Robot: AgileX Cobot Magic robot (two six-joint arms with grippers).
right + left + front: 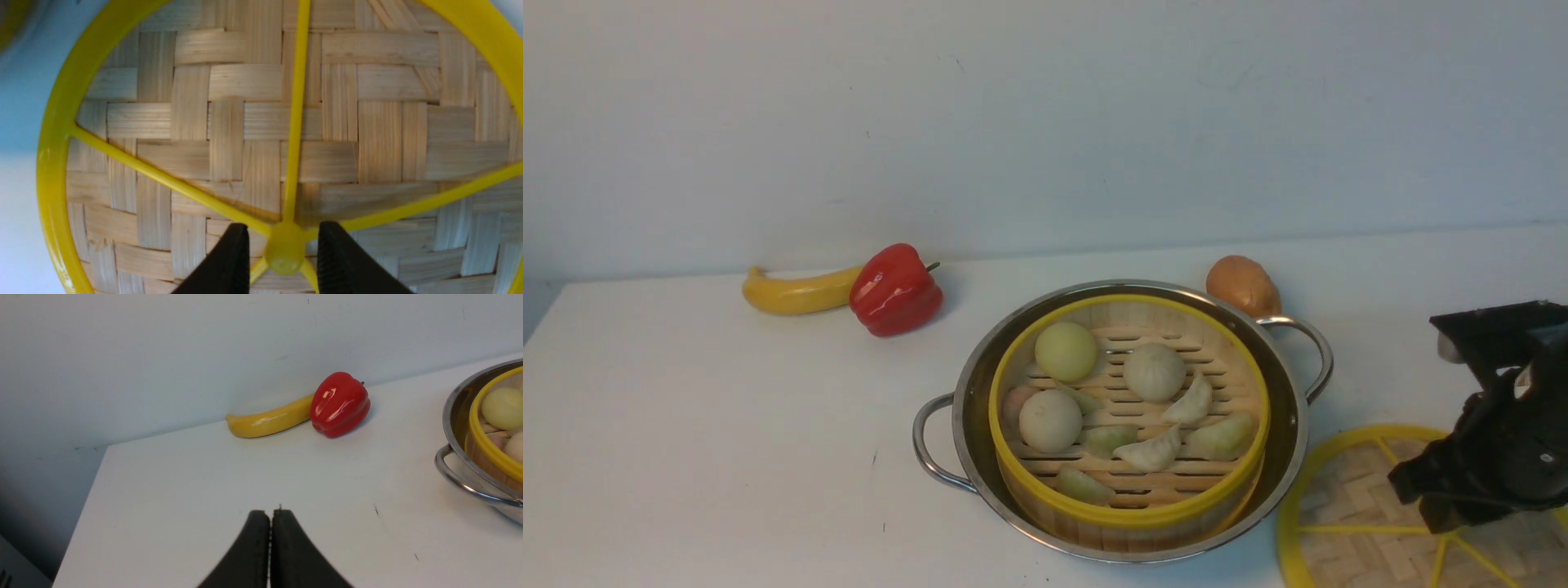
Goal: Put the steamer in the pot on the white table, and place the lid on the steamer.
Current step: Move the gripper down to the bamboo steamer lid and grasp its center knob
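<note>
Where all stands: plain white table (686, 457), pale wall (1045, 122) behind.
Left claw (270, 512): jaws pressed together, empty.
Steamer: round yellow-rimmed bamboo basket (1129, 510) of buns (1154, 371), inside shiny steel pot (968, 400).
Lid: flat woven bamboo disc (1347, 498), on table right of pot.
Right claw (282, 225): parted, astride lid's yellow centre knob (284, 253), gripping nothing.

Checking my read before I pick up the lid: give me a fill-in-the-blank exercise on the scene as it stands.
1. The steamer sits inside the ____.
2. The open jaws of the right gripper straddle the yellow ____ of the lid.
3. The jaws of the left gripper are ____, holding nothing.
4. Beside the banana lies a red bell ____.
Missing words: pot; knob; shut; pepper.
</note>
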